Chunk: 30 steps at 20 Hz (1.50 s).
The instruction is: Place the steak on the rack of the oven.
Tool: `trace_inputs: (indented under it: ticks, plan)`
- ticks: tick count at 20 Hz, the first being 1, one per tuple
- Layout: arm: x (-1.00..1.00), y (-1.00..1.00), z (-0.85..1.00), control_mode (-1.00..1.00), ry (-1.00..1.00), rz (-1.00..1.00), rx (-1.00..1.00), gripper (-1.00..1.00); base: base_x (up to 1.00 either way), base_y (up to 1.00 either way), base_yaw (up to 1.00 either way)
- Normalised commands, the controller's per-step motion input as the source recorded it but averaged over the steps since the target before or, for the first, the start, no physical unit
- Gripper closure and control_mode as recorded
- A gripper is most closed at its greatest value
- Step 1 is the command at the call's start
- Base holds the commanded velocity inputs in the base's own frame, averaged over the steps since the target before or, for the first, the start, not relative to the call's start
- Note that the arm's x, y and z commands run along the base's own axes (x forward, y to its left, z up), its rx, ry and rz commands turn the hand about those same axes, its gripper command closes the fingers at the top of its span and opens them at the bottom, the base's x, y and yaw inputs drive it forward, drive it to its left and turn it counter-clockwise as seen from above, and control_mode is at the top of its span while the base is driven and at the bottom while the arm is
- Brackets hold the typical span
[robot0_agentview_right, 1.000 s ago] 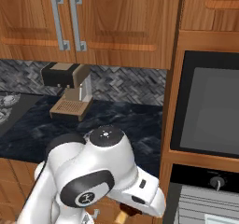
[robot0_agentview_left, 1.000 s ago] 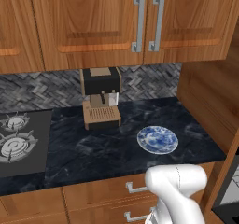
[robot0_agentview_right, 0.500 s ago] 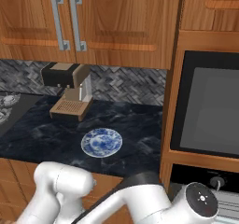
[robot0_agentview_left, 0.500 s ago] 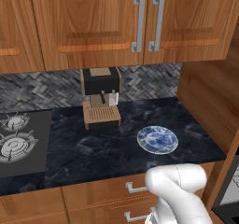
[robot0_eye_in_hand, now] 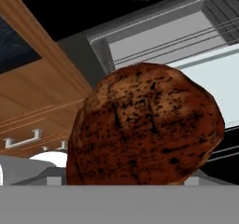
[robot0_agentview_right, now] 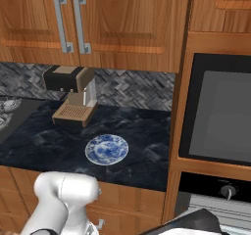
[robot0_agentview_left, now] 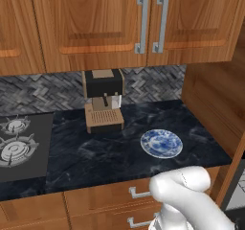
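Steak [robot0_eye_in_hand: 144, 127] is looming close before us, axis unclear; oven [robot0_eye_in_hand: 186, 55] lying open behind; we cannot tell the claw's state.

Soft, even light is falling across all 3 views, with no clear source showing. The dark counter [robot0_agentview_left: 110, 147] is giving back faint pale marbled sheen but no hard glare. A weak shadow is sitting under the plate [robot0_agentview_left: 161, 143] and beside the coffee machine [robot0_agentview_left: 103, 99]. Edges are looking slightly soft and pixelated throughout. In the hand view the steak [robot0_eye_in_hand: 144, 125] is looming very close, its speckled surface rendering coarse.
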Motion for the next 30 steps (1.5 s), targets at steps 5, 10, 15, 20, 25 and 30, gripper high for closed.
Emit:
trace_inputs:
  ticks: [5, 10, 15, 20, 25, 30]
  plan:
    - [0.45, -0.94, -0.44, -1.0, 0.02, -0.13, -0.03, 1.0, 0.0, 0.0, 0.0]
    - [0.29, -0.76, -0.49, -1.0, 0.13, -0.16, -0.03, 1.0, 0.0, 0.0, 0.0]
    - [0.15, -0.26, -0.54, -1.0, 0.07, -0.09, 0.0, 1.0, 0.0, 0.0, 0.0]
    - [0.17, -0.13, -0.52, -1.0, 0.0, 0.0, 0.0, 1.0, 0.0, 0.0, 0.0]
    - [0.26, -0.28, -0.44, -1.0, 0.0, 0.0, 0.0, 1.0, 0.0, 0.0, 0.0]
    - [0.33, -0.06, -0.18, -1.0, 0.02, 0.0, 0.0, 1.0, 0.0, 0.0, 0.0]
